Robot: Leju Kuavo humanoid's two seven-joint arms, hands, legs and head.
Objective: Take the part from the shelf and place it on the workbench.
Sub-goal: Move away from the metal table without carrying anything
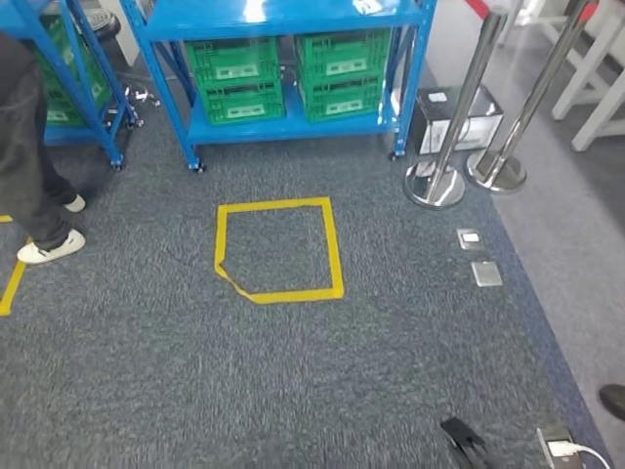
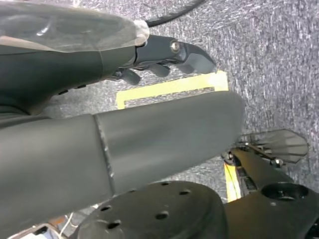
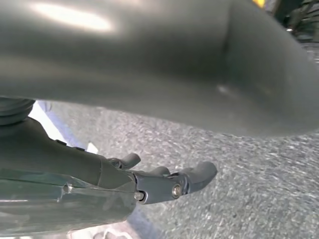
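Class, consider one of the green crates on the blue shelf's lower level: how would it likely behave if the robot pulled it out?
The green crate looks like moulded, slotted plastic, so probably stiff and fairly light for its size. Crates sit stacked in pairs, so pulling a lower one would likely shift the one above. On the smooth blue shelf it would probably slide, not roll. Contents cannot be seen.

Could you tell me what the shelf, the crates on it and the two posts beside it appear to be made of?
The shelf looks like blue painted metal: thin rigid uprights and a smooth sheen. The green crates seem to be moulded plastic, with slotted, ribbed walls and a matt finish. The posts look like polished steel or chrome, mirror-bright with reflections, though the exact metal cannot be told.
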